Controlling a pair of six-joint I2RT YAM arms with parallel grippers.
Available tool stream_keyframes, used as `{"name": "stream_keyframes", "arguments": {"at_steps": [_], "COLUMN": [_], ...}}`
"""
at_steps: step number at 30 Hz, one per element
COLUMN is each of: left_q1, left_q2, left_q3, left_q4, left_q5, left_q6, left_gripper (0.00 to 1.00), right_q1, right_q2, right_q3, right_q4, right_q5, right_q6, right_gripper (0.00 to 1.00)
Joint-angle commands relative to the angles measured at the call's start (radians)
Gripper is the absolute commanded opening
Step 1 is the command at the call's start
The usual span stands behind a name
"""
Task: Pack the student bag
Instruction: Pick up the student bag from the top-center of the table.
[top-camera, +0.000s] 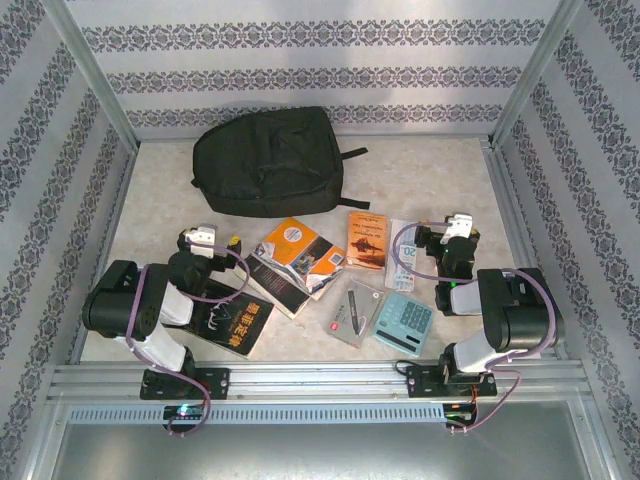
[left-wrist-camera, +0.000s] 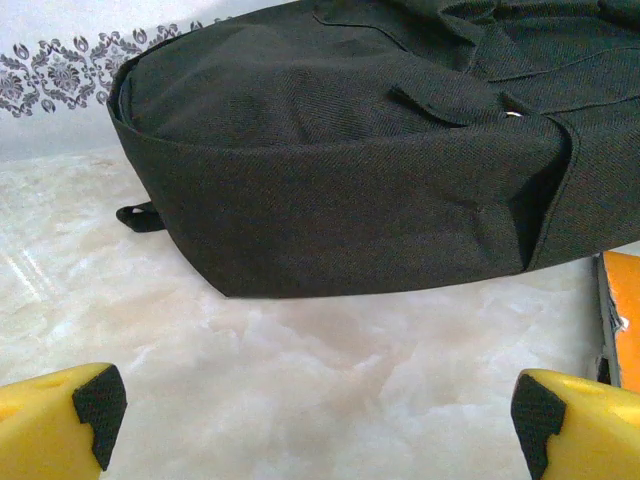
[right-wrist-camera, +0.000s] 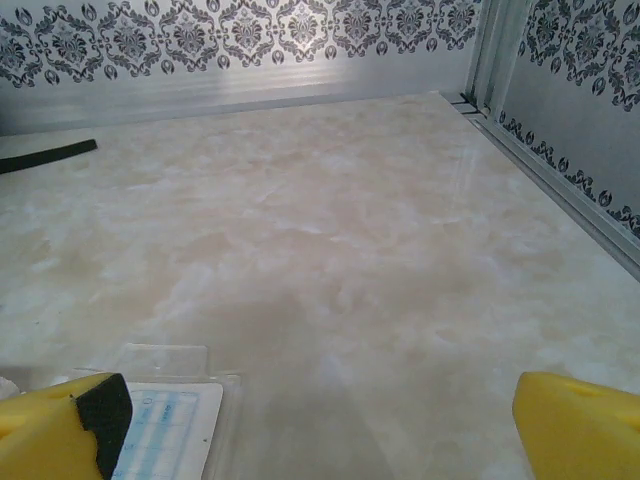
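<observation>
The student bag (top-camera: 268, 160) lies flat at the far side of the worktop (top-camera: 450, 170), close up against the orange books. In my left wrist view its rounded end fills the space ahead. My left hand (left-wrist-camera: 310, 410) is spread wide with nothing between the pads. My right hand (right-wrist-camera: 320, 410) is just as wide and empty, facing bare worktop.

What worries me most is the bag itself. It is soft and slumped, and I cannot tell from here whether the main zipper is open at all. If the mouth is shut or collapsed, pushing a book against it will likely just slide the whole bag toward the back wall. One hand will probably have to hold the fabric while the other feeds things in.

The loads have troubles of their own. The orange books (top-camera: 295, 255) overlap in a loose pile, so lifting one could drag its neighbours. The black-covered book (top-camera: 228, 322) lies flat, close by my left arm, with no edge raised for a finger. The clear packet (right-wrist-camera: 165, 420) just beside my right hand looks slick. The calculator (top-camera: 405, 322), the packaged pen (top-camera: 352, 312) and another orange book (top-camera: 367, 238) crowd the middle, between my two arms.
</observation>
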Motion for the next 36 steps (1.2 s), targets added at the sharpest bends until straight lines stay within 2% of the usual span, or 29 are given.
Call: {"name": "stream_keyframes", "arguments": {"at_steps": [1,24,29,31,33,34,35,36], "left_q1": [-0.007,-0.008,-0.008,-0.008,-0.008,-0.007,-0.007,-0.008], "left_q2": [-0.010,0.003,-0.002,-0.021,-0.075,-0.126,-0.175,-0.255], "left_q3": [-0.012,-0.013,-0.018,-0.022,-0.031,-0.041,-0.049,-0.055], "left_q4": [0.033,0.055,0.055,0.054,0.037,0.017,-0.012,-0.065], "left_q5": [0.043,0.043,0.038,0.032,-0.018,-0.089,-0.148,-0.197], "left_q6": [0.027,0.027,0.026,0.027,0.008,-0.018,-0.040,-0.058], "left_gripper": [1.00,1.00,1.00,1.00,1.00,1.00,1.00,1.00], "right_q1": [0.007,0.007,0.007,0.007,0.007,0.014,0.036,0.075], "right_q2": [0.005,0.006,0.008,0.008,-0.008,-0.036,-0.071,-0.121], "right_q3": [0.004,0.004,0.054,0.046,0.036,0.038,0.036,0.034], "right_q4": [0.054,0.052,-0.028,-0.015,-0.001,-0.022,-0.052,-0.095], "right_q5": [0.013,0.013,-0.093,-0.048,-0.102,-0.149,-0.145,-0.086], "right_q6": [0.008,0.005,-0.031,-0.012,-0.037,-0.065,-0.091,-0.121], "right_gripper": [0.98,0.98,0.98,0.98,0.98,0.98,0.98,0.98]}}
